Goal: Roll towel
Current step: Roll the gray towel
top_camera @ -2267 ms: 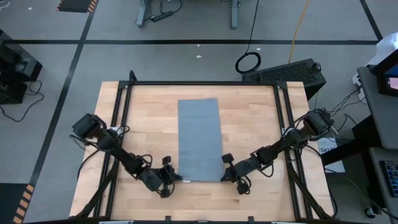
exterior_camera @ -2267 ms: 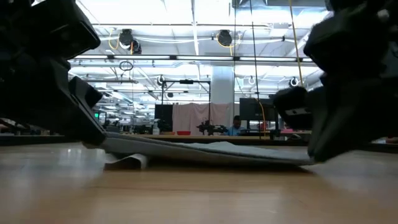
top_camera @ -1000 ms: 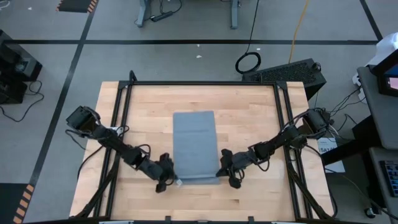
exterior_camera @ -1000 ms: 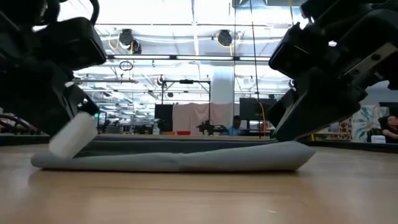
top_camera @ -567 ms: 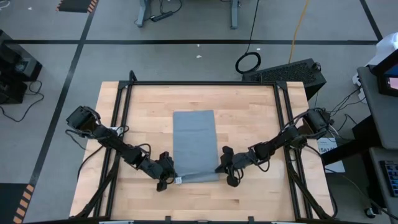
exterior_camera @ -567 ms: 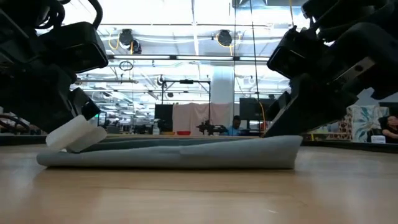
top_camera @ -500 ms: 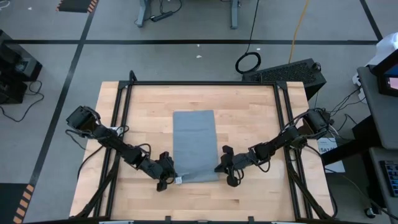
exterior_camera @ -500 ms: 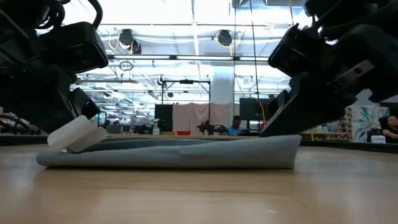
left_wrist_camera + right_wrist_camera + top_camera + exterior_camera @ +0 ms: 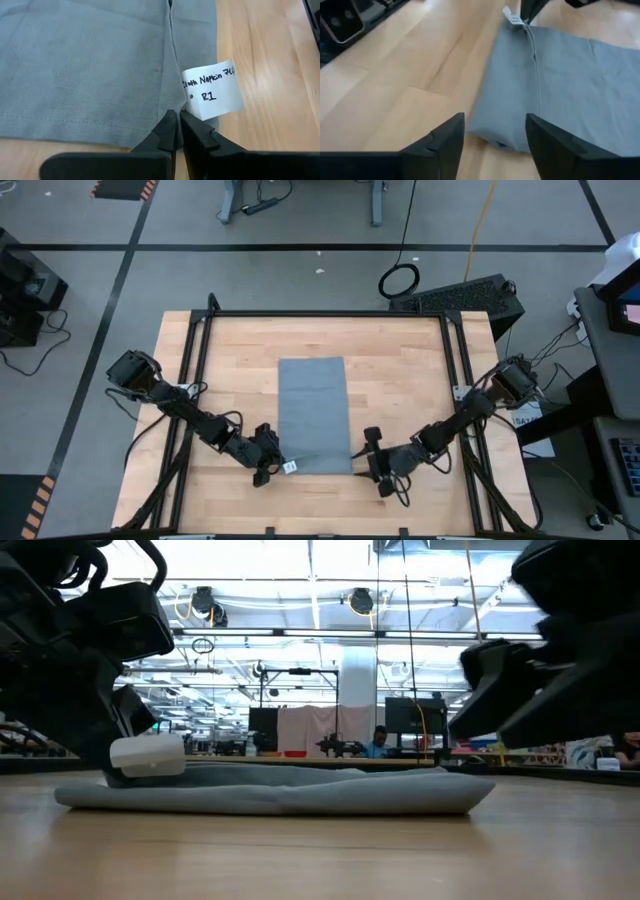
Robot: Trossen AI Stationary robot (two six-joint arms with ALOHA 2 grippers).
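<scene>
The grey towel (image 9: 312,415) lies flat on the wooden table (image 9: 230,360), its near end doubled over into a thick fold (image 9: 270,795). A white tag (image 9: 212,90) sticks out at the near left corner. My left gripper (image 9: 275,468) is shut on that corner. My right gripper (image 9: 370,463) stands open just off the near right corner (image 9: 502,135), touching nothing; the corner shows between its spread fingers in the right wrist view. My left gripper pinches the towel's folded edge (image 9: 172,107) at the near left corner, right beside the white tag, between its two fingertips. The fingers slant down at it from the far left. The towel lies on the table, slack, with the tag sticking out past its edge.
A black metal frame (image 9: 200,320) runs along the table's left, far and right sides. Bare wood lies left and right of the towel and beyond its far end (image 9: 312,335). Cables trail from both arms.
My right gripper has opened, let go of the towel's near right corner, rolled, and lifted a little. The freed corner has sunk flat onto the table. The tag has tipped over level.
</scene>
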